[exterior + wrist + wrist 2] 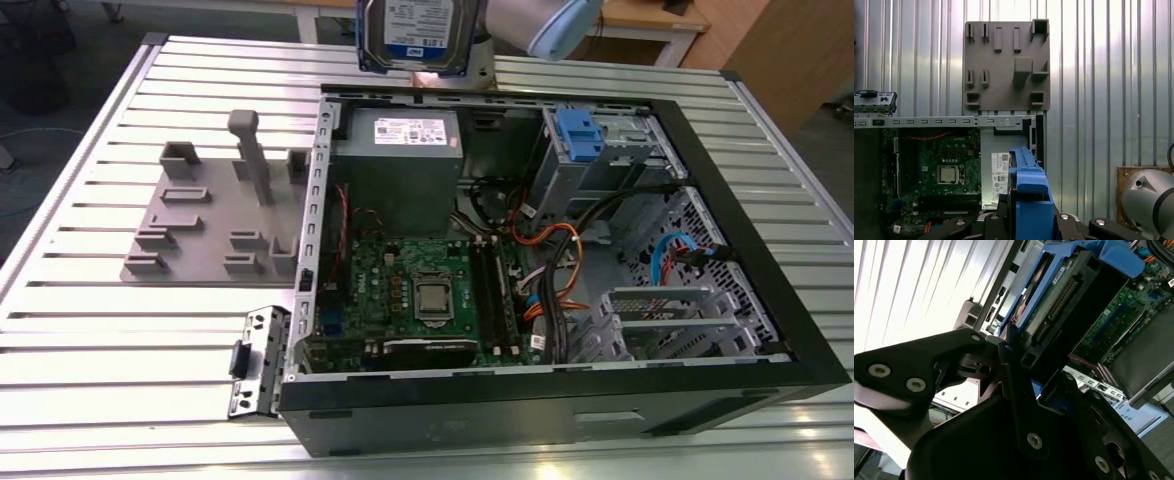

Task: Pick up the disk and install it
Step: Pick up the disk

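Ribbed shiny metal table [80, 330]; disk [416, 35] — metal body, glossy label, blue plastic frame; gripper [1036, 372] matt black.

The black gripper [1035, 371] clamped the blue-framed disk [1056, 302] between its fingers [1010, 372] — the disk stood tilted, its edge with the dark connector row turned toward the camera. Beyond the disk lay a green circuit board [1126, 315], and on its other side the ribbed metal table [914, 285] shone bright
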### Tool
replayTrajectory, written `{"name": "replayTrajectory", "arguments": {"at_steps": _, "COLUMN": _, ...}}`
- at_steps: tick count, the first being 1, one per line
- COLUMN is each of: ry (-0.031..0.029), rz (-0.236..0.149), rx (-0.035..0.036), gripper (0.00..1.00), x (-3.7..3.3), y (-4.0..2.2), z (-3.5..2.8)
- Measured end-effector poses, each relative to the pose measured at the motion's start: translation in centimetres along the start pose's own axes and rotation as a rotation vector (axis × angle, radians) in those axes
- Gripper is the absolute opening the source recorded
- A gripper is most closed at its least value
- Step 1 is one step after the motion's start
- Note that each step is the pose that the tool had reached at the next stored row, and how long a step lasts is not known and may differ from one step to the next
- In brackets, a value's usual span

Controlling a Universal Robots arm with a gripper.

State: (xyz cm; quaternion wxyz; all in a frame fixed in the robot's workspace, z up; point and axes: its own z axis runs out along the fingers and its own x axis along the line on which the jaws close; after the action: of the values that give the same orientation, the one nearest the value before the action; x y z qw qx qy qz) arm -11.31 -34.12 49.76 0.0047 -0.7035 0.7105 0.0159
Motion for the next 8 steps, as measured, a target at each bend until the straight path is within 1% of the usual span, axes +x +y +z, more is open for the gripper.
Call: {"name": "replayTrajectory", "arguments": {"at_steps": 8, "ry": 0.0, "rz": 0.0, "rx": -0.0002, "gripper": 0.36, "x": 0.87, "y": -0.36, "z": -0.02}}
